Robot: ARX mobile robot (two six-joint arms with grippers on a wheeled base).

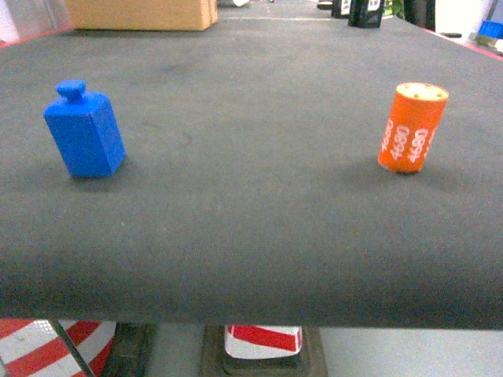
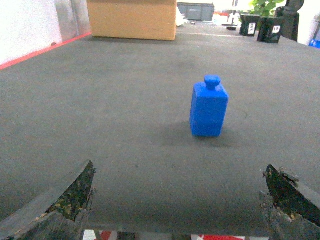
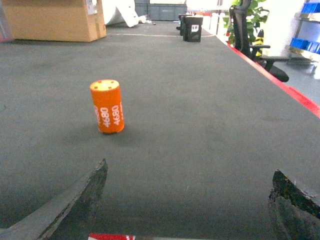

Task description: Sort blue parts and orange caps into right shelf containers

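A blue part (image 1: 85, 129), a square block with a round knob on top, stands on the left of the dark grey table (image 1: 251, 236). An orange cap (image 1: 413, 126), a short cylinder printed "4680", stands upright on the right. Neither gripper shows in the head view. In the left wrist view my left gripper (image 2: 180, 166) is open and empty, with the blue part (image 2: 209, 107) well ahead of it. My right gripper (image 3: 190, 167) is also open and empty, and the orange cap (image 3: 107, 106) stands ahead to its left. Blue containers (image 3: 306, 45) sit on a shelf far right.
A cardboard box (image 1: 141, 12) stands at the table's far left. Black boxes (image 3: 192, 27) sit at the far edge, and an office chair (image 3: 252, 37) is beyond the red right edge. Red-and-white striped objects (image 1: 263, 339) lie below the table's front edge.
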